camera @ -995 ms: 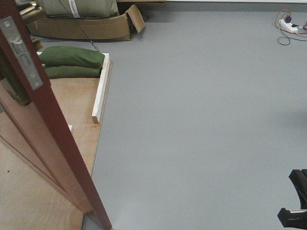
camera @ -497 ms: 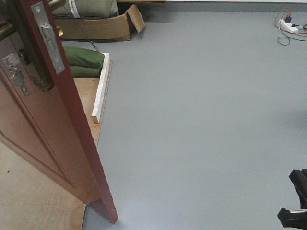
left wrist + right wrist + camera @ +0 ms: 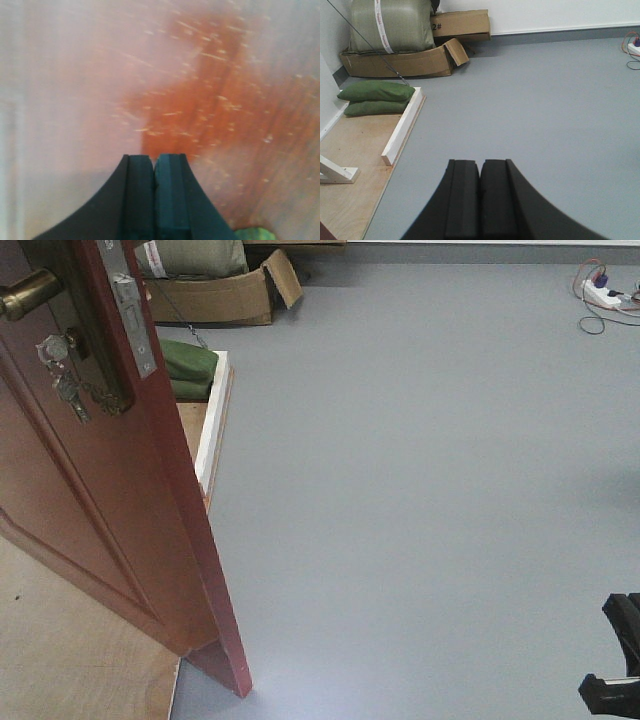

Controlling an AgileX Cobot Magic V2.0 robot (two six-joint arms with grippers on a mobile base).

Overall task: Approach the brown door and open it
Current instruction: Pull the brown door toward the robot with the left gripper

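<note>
The brown door [image 3: 110, 510] stands ajar at the left of the front view. Its free edge carries a metal latch plate [image 3: 130, 300]; a brass handle [image 3: 28, 292] and keys in the lock [image 3: 60, 365] show on its face. In the left wrist view my left gripper [image 3: 153, 162] is shut and empty, its fingertips close against the reddish-brown door surface [image 3: 210, 100], which is blurred. My right gripper [image 3: 480, 167] is shut and empty, hanging over the grey floor [image 3: 545, 100]. Part of the right arm [image 3: 615, 670] shows at the front view's lower right.
A white wooden beam [image 3: 212, 425] edges a plywood platform [image 3: 350, 150]. Green sandbags [image 3: 375, 97] lie on it. Cardboard boxes [image 3: 420, 60] and a large sack [image 3: 390, 25] stand at the back wall. A power strip with cables [image 3: 600, 295] lies far right.
The door has swung to the right across the front view, its free edge moving right and covering more of the platform and sandbags; its handle and keys have come into view.
</note>
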